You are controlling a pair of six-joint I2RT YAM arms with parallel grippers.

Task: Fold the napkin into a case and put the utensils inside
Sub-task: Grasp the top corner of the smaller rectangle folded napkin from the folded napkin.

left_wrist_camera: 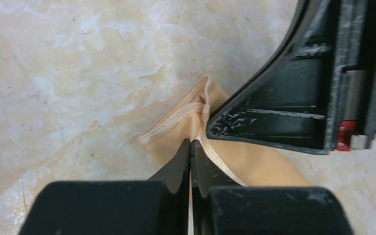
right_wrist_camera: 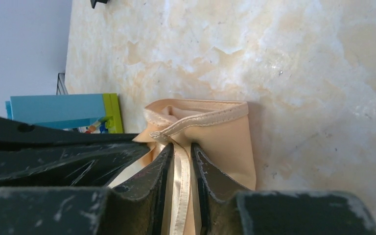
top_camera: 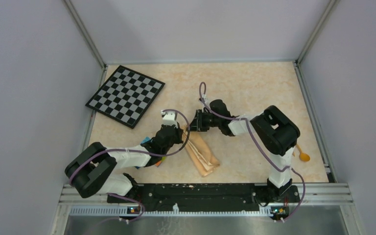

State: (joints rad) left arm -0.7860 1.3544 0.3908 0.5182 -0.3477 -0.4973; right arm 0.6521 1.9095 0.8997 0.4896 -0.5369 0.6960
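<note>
one peach napkin (top_camera: 203,155), folded into a narrow strip, lies slantwise on the table between the two arms, near the front edge. the left gripper (left_wrist_camera: 190,147) has its fingers pressed together on the strip's far corner, and the right gripper (right_wrist_camera: 178,152) nips the satin hem in a thin gap beside it. one orange-yellow spoon (top_camera: 303,155) rests well apart by the right edge, partly behind the right arm. one checkerboard (top_camera: 125,95) sits at the far left corner, and a small cluster of coloured bricks (right_wrist_camera: 58,111) lies under the left arm. the table (top_camera: 254,88) is marbled beige, enclosed by plain pale grey walls with metal posts.
</note>
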